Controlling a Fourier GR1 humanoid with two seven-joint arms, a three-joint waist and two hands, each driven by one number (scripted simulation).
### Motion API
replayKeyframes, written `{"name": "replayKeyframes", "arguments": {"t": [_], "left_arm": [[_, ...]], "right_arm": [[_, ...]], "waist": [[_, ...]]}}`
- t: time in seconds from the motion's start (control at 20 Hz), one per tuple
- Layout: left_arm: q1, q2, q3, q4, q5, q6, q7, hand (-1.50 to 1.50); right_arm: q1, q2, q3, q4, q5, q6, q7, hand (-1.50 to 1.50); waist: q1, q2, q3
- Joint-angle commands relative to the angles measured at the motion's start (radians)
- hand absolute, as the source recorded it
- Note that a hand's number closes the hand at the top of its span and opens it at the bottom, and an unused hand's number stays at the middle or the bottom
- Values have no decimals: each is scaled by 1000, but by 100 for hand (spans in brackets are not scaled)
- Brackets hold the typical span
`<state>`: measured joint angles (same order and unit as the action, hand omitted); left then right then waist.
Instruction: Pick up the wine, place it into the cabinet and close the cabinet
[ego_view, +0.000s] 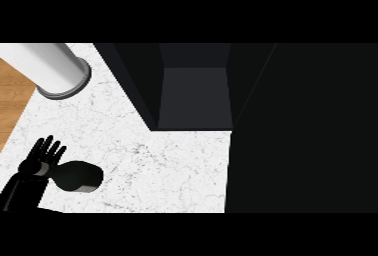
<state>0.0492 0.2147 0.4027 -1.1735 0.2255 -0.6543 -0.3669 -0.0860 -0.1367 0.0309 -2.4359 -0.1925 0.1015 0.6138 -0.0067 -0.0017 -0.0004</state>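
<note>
One wine bottle (76, 177), dark, standing on the white tabletop (170, 170) at lower left. One hand (42, 156) just beside it, at its left side, fingers straight and released. One open dark cabinet (193, 92) at upper centre. One white cylinder (53, 67) at upper left. Right hand out of view.

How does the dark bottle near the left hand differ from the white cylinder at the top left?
The wine bottle is black and looks smaller; the white cylinder is pale with a grey rim. The wine bottle stands near the counter's front beside the open left hand; the white cylinder stands at the back. Both stand on the marble counter.
</note>
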Motion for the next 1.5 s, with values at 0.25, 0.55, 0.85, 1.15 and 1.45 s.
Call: {"name": "replayKeyframes", "arguments": {"t": [0.25, 0.55, 0.85, 1.15, 1.45], "left_arm": [[-55, -4, -40, 188, -120, 34, -162, -150], [-119, 14, -60, 310, -136, 6, -226, -150], [-147, -6, -55, 381, -127, 47, -274, -150], [-140, -27, -90, 301, -51, -16, -176, 150], [-216, 3, -150, 404, -140, -32, -301, 150]], "right_arm": [[-6, 4, -5, -172, -64, -38, 108, -150], [-24, -6, -33, -131, -82, -9, 76, -150], [26, 14, 1, -166, -66, 0, 69, -150], [-23, 39, 60, -155, 1, -50, 109, -150], [44, 27, 16, -104, -33, 28, 5, -150]], "waist": [[-2, 0, -1], [-5, 2, -1], [-11, 1, -1], [1, -1, 0], [-9, 2, -1]]}}
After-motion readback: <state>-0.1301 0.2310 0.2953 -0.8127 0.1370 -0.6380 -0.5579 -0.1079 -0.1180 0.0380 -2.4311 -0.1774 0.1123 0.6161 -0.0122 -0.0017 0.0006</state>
